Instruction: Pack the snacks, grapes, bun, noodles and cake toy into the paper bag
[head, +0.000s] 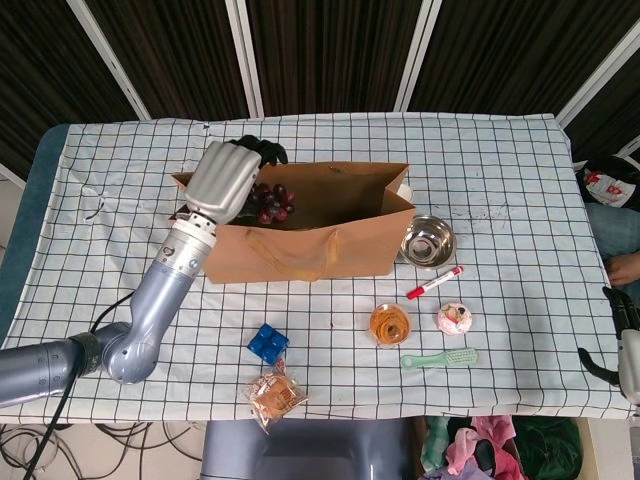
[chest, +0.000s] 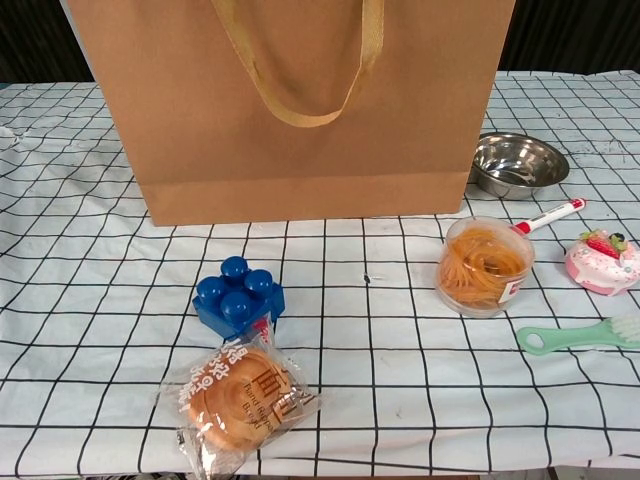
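Note:
My left hand (head: 226, 178) lets go of a bunch of dark red grapes (head: 272, 201) over the open mouth of the brown paper bag (head: 345, 250), at its left end. The bag (chest: 300, 110) stands upright and fills the top of the chest view. A wrapped bun (head: 274, 396) (chest: 236, 400) lies near the front edge. A clear cup of noodles (head: 389, 324) (chest: 483, 266) and a pink cake toy (head: 454, 318) (chest: 602, 260) sit right of centre. My right hand (head: 622, 350) hangs off the table's right edge, fingers apart, holding nothing.
A blue toy block (head: 268, 343) (chest: 238, 297) sits just behind the bun. A steel bowl (head: 428, 241) (chest: 518, 162), a red and white marker (head: 434, 282) (chest: 546, 216) and a green brush (head: 439, 358) (chest: 578, 335) lie to the right of the bag.

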